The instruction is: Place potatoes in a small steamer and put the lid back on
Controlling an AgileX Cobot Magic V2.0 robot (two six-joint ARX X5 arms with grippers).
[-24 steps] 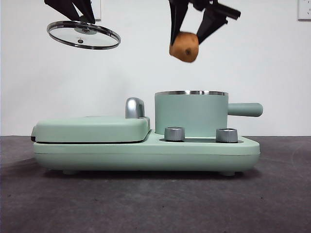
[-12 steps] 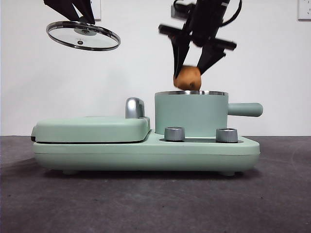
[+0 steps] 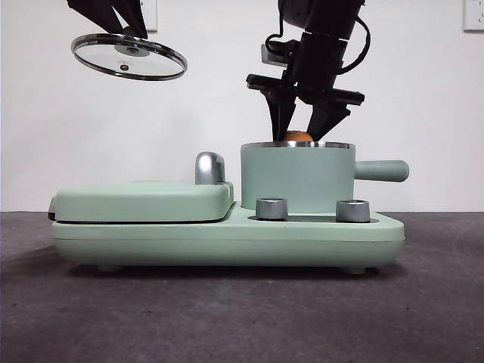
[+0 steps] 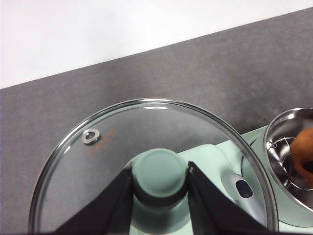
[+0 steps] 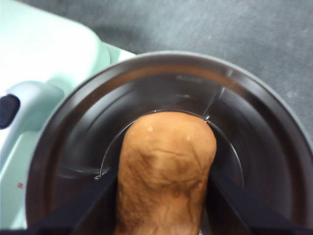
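Over steamer (image 3: 297, 178) mouth: right gripper (image 3: 305, 130) clamped on potato (image 5: 165, 171), mostly below rim. Lower to rack, then release gently. Left gripper (image 4: 160, 182) grips lid (image 4: 112, 152) knob, high left.

Plain white wall (image 3: 227, 106) behind, evenly lit. Dark grey, finely textured counter (image 3: 227, 318) below, meeting it in a straight line. White plates at the top right corner and the top edge left of centre, possibly wall outlets.
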